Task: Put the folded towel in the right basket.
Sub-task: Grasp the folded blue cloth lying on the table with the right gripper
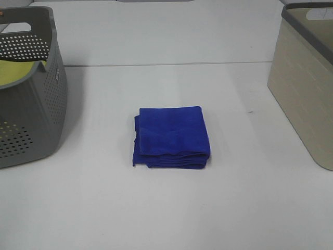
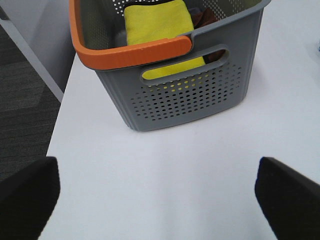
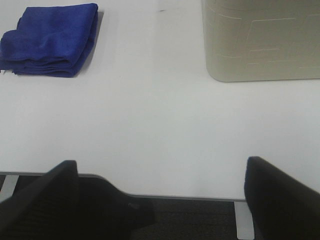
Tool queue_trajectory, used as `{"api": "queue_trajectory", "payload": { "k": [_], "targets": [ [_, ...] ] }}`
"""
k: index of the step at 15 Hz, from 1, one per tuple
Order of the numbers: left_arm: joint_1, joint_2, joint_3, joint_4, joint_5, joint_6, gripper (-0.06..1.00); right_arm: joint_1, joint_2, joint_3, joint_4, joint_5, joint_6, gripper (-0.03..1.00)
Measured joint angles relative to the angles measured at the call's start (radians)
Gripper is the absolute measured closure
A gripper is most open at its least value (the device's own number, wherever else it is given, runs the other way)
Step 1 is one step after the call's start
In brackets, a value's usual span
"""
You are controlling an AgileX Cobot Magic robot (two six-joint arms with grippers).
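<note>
The folded towel [image 1: 171,138], deep blue and square, lies flat near the middle of the white desk [image 1: 156,208], well apart from both baskets. Its layered folds face the near edge, and one loose edge juts out a little along the side towards the desk's left edge. In the right wrist view the same towel [image 3: 50,40] lies apart from the beige basket [image 3: 260,45], with bare desk between them.

The beige basket [image 1: 307,88], the right one, stands at the right edge of the desk. It has smooth solid walls, a dark grey rim and a handle cut-out near the top. Its inside cannot be seen.

At the left edge stands a grey basket [image 1: 31,104] with perforated walls. The left wrist view shows this basket [image 2: 190,95] with an orange handle [image 2: 130,50] along its rim. A folded yellow cloth [image 2: 157,22] lies inside, and something darker just beside it is too hidden to name.

The left hand [image 2: 159,200] hovers above the desk close to its left edge, facing the grey basket. Its two dark fingers [image 2: 30,195] are spread wide with nothing between them.

The right hand [image 3: 165,197] hangs over the near edge of the desk, with dark floor [image 3: 190,220] showing beneath. Its fingers [image 3: 280,195] are likewise wide apart and grip nothing, well short of the towel.

A thin seam [image 1: 166,64] runs across the desk behind the towel, parallel to the far edge.
</note>
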Motion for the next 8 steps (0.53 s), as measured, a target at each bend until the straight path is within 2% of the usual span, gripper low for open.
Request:
{"api": "queue_trajectory", "payload": {
  "k": [8],
  "targets": [
    [0.0, 0.0, 0.0, 0.0, 0.0, 0.0, -0.04, 0.0, 0.0, 0.0, 0.006, 0.003, 0.0, 0.1]
  ]
}}
